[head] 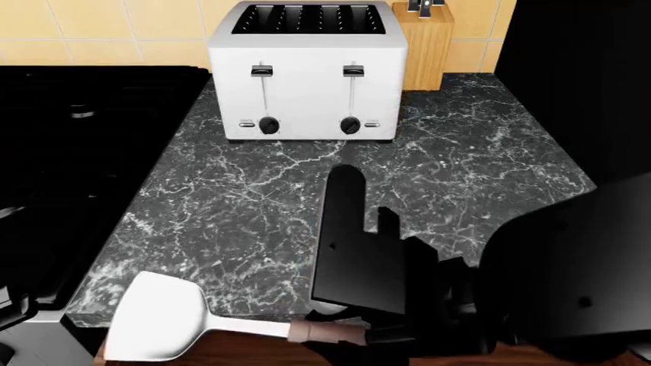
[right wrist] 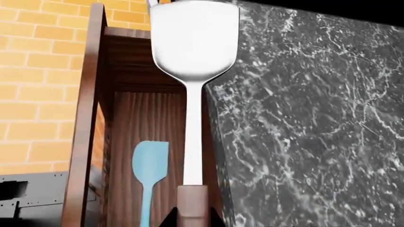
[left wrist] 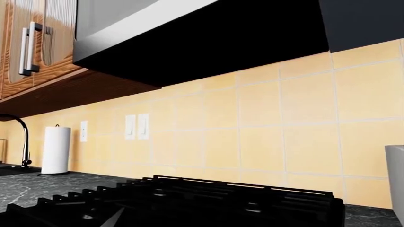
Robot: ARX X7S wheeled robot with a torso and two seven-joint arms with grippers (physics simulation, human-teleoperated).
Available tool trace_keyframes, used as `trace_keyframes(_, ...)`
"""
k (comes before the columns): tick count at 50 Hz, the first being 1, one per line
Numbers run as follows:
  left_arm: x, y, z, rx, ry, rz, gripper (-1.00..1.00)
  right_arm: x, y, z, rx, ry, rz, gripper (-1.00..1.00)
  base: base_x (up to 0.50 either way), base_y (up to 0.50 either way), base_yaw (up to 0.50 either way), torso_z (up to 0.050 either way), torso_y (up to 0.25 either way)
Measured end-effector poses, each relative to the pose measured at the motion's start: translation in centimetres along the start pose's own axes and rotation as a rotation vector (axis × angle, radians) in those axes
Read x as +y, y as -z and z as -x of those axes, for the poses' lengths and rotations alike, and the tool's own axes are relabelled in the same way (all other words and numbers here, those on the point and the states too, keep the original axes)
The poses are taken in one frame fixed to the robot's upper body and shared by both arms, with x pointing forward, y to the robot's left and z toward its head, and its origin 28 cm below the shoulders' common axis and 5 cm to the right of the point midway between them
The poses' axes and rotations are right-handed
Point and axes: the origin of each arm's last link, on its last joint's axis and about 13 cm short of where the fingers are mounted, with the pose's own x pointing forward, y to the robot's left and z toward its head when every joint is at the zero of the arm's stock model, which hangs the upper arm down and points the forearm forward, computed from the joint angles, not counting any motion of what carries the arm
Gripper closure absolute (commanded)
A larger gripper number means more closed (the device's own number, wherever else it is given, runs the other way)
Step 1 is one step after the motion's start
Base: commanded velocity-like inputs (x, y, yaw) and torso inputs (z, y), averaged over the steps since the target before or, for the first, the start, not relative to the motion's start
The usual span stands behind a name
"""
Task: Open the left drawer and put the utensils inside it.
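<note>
Right gripper (right wrist: 191, 218) clenched on the wooden handle of the metal spatula (right wrist: 192, 71), holding it over the open drawer (right wrist: 136, 137) at the counter (head: 305, 191) edge. Blue spatula (right wrist: 149, 175) already lies inside on the drawer floor, blade toward the drawer's left side, long axis left to right. In the wrist view the held spatula seems to run the same way, handle in the gripper, blade away from it; in the head view its blade overlaps the counter's front edge. Risk: if released here, the blade may catch the counter lip and the tool tip out or lodge across the rim; it could also land on the blue one. Left gripper is out of sight; its camera faces only backsplash and stove.
</note>
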Motion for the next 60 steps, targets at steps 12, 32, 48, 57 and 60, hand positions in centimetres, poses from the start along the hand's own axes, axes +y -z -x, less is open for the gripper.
trace_keyframes(12, 0.0, 0.0, 0.0, 0.000, -0.001, 0.001, -1.00, 0.3, 0.1, -0.3, 0.034, -0.049, -0.015, 1.00, 0.00, 0.00, 0.00, 0.000, 0.000)
trace_keyframes(32, 0.0, 0.0, 0.0, 0.000, -0.001, 0.000, -1.00, 0.6, 0.6, -0.7, 0.095, -0.107, -0.065, 1.00, 0.00, 0.00, 0.00, 0.000, 0.000)
trace_keyframes(48, 0.0, 0.0, 0.0, -0.001, -0.001, 0.000, -1.00, 0.9, 1.1, -1.0, 0.175, -0.147, -0.094, 1.00, 0.00, 0.00, 0.00, 0.000, 0.000)
trace_keyframes(57, 0.0, 0.0, 0.0, 0.000, -0.001, 0.000, -1.00, 1.1, 1.4, -1.1, 0.225, -0.159, -0.099, 1.00, 0.00, 0.00, 0.00, 0.000, 0.000)
trace_keyframes(60, 0.0, 0.0, 0.0, 0.000, -0.002, 0.000, -1.00, 1.1, 1.5, -1.1, 0.240, -0.161, -0.100, 1.00, 0.00, 0.00, 0.00, 0.000, 0.000)
